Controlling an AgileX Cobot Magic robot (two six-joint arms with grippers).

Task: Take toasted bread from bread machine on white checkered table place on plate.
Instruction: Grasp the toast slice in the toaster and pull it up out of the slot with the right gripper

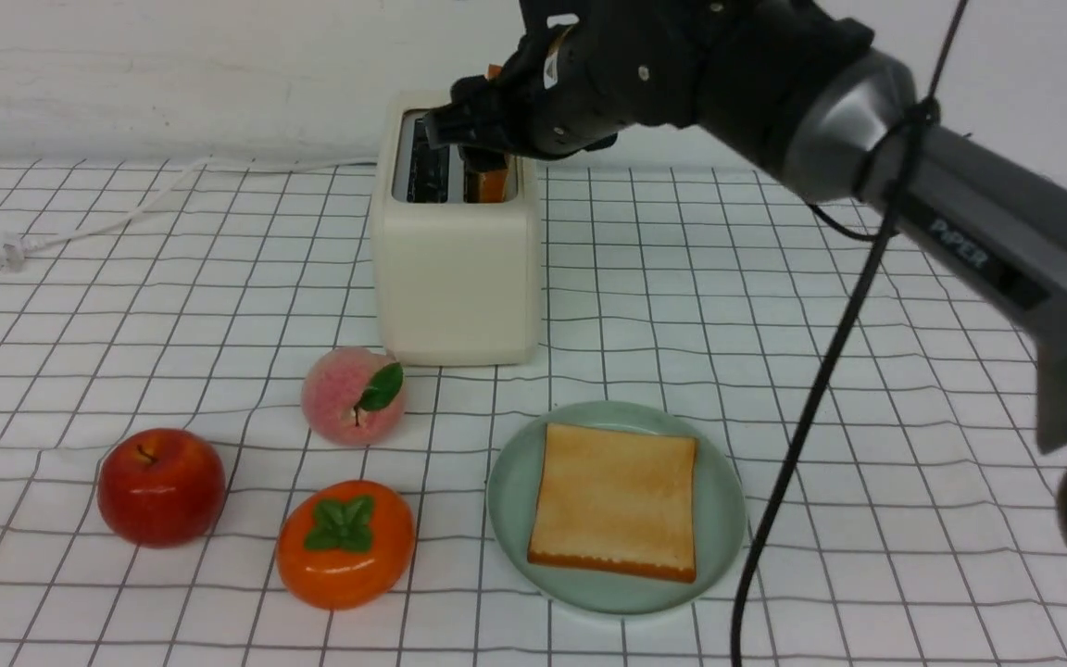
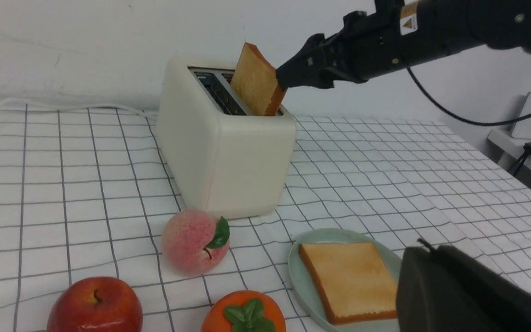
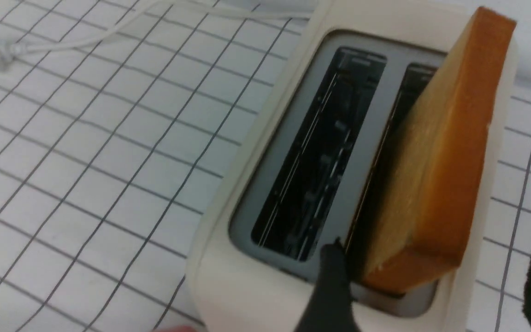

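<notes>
Two slices of toast are seen. One slice on the plate (image 1: 615, 500) lies flat on the pale green plate (image 1: 508, 491), which is set on the checked table (image 1: 774, 278) in front of the toaster (image 1: 455, 278) and slightly to its right. The other slice, the slice in the toaster (image 2: 254, 80), stands in the right-hand slot.

In the front view this second slice is almost hidden by the right gripper (image 1: 473, 130), and only a strip of orange crust is shown below it. From the left wrist view the slice is seen rising well out of the slot and leaning to one side, with the gripper's tip at its upper edge. All three views show that the left slot is dark and empty, but only the right wrist view shows that the gripper's jaws are spread, with one of its fingers (image 3: 332, 286) on each side of the slice. Whether a finger touches the crust cannot be told for sure.

The left gripper (image 2: 431, 276) is seen only as a dark mass in its own wrist view, and its jaws are pressed together.

A peach (image 1: 353, 396), an apple (image 1: 160, 486) and a persimmon (image 1: 345, 544) sit to the left of the plate. A white cord (image 1: 126, 208) trails leftward from the toaster.
</notes>
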